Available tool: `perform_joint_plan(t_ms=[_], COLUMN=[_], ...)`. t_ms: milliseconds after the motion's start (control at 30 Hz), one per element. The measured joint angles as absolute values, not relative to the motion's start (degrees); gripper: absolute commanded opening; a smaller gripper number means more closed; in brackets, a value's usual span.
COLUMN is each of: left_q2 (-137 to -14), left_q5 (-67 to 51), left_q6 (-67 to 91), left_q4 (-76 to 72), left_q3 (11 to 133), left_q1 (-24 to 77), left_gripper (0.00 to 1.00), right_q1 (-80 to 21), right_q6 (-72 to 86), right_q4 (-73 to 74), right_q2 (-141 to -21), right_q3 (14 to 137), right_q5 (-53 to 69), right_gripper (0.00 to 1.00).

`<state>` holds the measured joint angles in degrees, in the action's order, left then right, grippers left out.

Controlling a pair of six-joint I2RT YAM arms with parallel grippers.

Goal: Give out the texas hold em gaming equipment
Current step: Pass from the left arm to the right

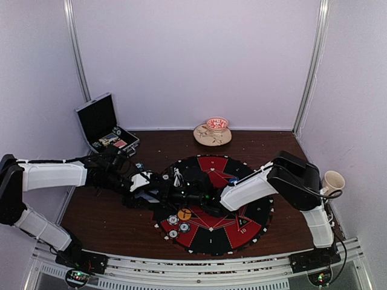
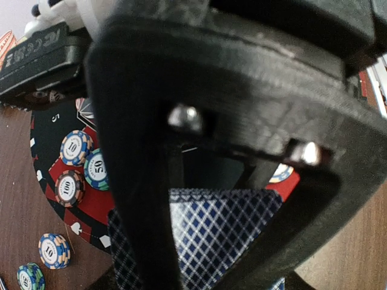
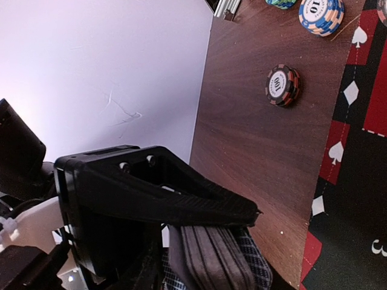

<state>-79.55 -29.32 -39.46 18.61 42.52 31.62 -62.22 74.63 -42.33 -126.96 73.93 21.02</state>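
- Two black plastic grippers meet over the left side of the mat. The left gripper [image 1: 158, 192] comes in from the left and the right gripper [image 1: 192, 198] from the right, tips pretty much together.
- Right in between is a deck of playing cards [image 2: 208, 238] with glossy backs in a blue-and-white diamond lattice. From the right wrist you see its stacked grey edge tucked under a ribbed finger [image 3: 181, 202].
- Honestly can't tell how wide either set of jaws stands, or which one actually has the deck clamped. The hollow triangular finger frames hog both close-ups.
- Round, chunky, stripe-edged chips: a blue-and-orange 10 chip [image 2: 77, 147], a teal 50 chip [image 2: 97, 169] and a dark 100 chip [image 2: 69, 187] huddle together on a red wedge by the mat's edge.
- A second 10 chip [image 2: 54, 250] and a teal-edged chip [image 2: 30, 278] lie flat on bare wood just off that edge.
- A flat orange disc [image 1: 184, 214] sits on the mat beside the huddle.
- The round red-and-black mat [image 1: 208, 240] has white suit marks around its rim. It lies mid-table on the dark brown wooden table [image 1: 103, 217].
- A black silver-edged case [image 1: 100, 118] stands open at the table's far-left corner.
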Motion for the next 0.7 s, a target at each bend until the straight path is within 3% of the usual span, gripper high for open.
perform_joint_plan(t_ms=[400,600,700], left_q2=[-79.5,-79.5,-79.5], left_q5=[-29.3,-29.3,-29.3], left_q6=[-39.2,-39.0,-39.0], left_q4=[18.6,18.6,18.6], left_q3=[42.5,42.5,42.5], left_q1=[31.6,31.6,31.6], left_gripper=[0.66,0.78,0.80], right_q1=[-62.2,-62.2,-62.2], right_q6=[73.5,74.1,75.0], right_q4=[-41.9,-43.7,-45.0], right_q2=[-127.2,-127.2,-127.2], right_q3=[74.0,73.8,73.3], right_q5=[21.6,22.4,22.9], right_gripper=[0.31,0.12,0.07])
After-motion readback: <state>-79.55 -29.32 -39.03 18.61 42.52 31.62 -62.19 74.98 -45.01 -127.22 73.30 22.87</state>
